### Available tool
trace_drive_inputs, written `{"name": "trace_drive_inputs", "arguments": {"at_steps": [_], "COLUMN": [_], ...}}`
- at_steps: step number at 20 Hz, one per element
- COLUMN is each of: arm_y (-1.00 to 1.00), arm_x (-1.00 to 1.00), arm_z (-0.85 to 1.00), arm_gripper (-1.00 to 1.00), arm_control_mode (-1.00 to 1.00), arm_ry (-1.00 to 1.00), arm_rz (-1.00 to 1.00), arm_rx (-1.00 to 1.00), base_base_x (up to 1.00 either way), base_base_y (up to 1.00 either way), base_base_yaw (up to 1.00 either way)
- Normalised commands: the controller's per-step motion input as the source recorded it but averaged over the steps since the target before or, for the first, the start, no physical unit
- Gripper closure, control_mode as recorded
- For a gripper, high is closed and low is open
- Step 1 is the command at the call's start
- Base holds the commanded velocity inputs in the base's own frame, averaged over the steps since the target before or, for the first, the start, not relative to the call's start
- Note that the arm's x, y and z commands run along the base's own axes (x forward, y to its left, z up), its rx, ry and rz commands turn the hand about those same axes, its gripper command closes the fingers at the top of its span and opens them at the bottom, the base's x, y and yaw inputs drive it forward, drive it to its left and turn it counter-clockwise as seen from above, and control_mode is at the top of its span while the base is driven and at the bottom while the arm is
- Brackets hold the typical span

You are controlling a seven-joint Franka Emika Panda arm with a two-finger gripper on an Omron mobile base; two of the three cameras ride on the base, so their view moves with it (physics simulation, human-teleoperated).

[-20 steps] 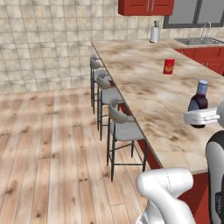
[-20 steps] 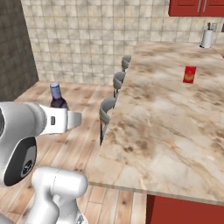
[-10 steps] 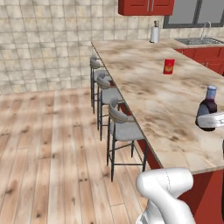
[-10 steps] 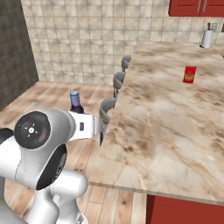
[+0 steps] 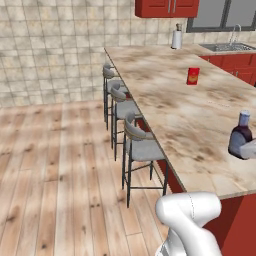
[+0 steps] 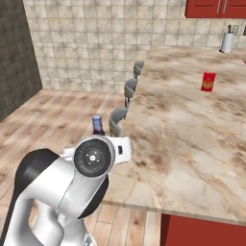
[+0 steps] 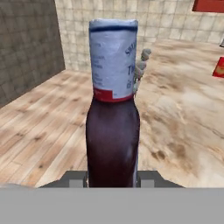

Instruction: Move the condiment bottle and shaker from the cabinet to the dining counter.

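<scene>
Claw (image 7: 112,181) closed on the lower body of the condiment bottle (image 7: 113,105), which stands upright between the two fingers, pale cap uppermost. From the left base view the bottle (image 5: 242,136) hangs over the near right part of the dining table (image 5: 170,85), close to its near edge; from the right base view the bottle (image 6: 97,126) shows just behind the arm's wrist, at the table's stool-side edge. Step in hand, as judged: delivery of the first item, carried but seemingly not yet set down, though contact between base and marble cannot be told. The next move calls for lowering the bottle vertically onto a bare patch of marble, well apart from the small red box (image 5: 193,76), then parting the fingers without tipping it. The shaker remains to be fetched from the wall cabinet (image 5: 166,8).
</scene>
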Motion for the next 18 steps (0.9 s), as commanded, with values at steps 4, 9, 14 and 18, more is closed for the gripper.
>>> {"name": "trace_drive_inputs", "arguments": {"at_steps": [4,9,14,18], "arm_y": [0.0,0.0,0.0,0.0], "arm_x": [0.0,0.0,0.0,0.0], "arm_z": [-0.41,-0.38,-0.54,-0.67], "arm_gripper": [1.0,1.0,1.0,1.0], "arm_control_mode": [-1.0,-1.0,-1.0,-1.0], "arm_ry": [-0.15,-0.18,-0.17,-0.13], "arm_rz": [0.07,0.01,0.0,0.0], "arm_rx": [0.0,0.0,0.0,0.0], "base_base_x": [0.0,0.0,0.0,0.0], "base_base_y": [0.0,0.0,0.0,0.0], "base_base_yaw": [0.0,0.0,0.0,0.0]}}
